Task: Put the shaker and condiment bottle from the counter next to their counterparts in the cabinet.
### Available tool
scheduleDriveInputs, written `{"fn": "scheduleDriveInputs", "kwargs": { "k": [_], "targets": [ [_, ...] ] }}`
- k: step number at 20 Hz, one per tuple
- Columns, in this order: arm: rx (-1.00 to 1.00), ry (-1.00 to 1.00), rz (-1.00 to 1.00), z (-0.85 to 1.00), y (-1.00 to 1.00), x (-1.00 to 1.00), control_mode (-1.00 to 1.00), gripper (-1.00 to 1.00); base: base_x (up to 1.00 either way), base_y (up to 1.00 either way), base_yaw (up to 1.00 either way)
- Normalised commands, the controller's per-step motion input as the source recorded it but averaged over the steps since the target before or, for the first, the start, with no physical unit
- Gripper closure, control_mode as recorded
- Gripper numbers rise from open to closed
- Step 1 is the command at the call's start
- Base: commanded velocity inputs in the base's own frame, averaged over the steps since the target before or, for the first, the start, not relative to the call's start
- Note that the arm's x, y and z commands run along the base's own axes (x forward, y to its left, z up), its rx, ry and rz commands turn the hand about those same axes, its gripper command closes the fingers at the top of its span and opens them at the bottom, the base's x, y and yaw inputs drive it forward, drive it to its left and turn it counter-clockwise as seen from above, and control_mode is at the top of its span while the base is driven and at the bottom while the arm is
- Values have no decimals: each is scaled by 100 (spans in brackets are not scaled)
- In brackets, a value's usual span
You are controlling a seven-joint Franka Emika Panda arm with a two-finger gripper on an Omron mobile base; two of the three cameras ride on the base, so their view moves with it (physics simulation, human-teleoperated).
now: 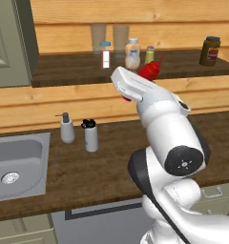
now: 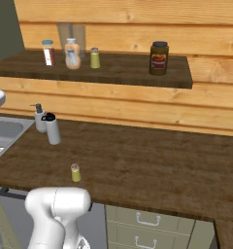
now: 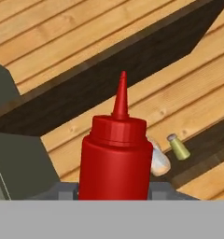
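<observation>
The red condiment bottle (image 3: pixel 115 161) is lifted and tilted before the cabinet (image 1: pixel 78 71) shelf, while the yellow-green shaker (image 2: pixel 75 172) stands upright on the counter (image 2: pixel 152 170).

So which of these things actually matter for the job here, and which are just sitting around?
Part of the job:
- red bottle, held in the gripper
- shaker on the counter
- matching shaker on the shelf
- blue-capped bottle
- rounded clear bottle
- brown jar
- shelf
- counter

Just lying about:
- soap dispenser
- white bottle
- sink
</observation>
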Motion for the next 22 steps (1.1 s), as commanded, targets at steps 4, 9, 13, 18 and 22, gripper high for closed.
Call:
{"fn": "scheduleDriveInputs", "kwargs": {
  "k": [4, 9, 13, 18, 22],
  "targets": [
    [-1, -16, 7, 4, -12, -4, -100, 100, 0, 0, 0],
    [-7, -19, 20, 13, -47, 0, -100, 100, 0, 0, 0],
    [-7, -14, 24, -1, -81, 0, -100, 100, 0, 0, 0],
    [-2, -6, 0, 0, -4, -4, -100, 100, 0, 0, 0],
    [-24, 2, -42, 7, -14, 14, -100, 100, 0, 0, 0]
  ]
}}
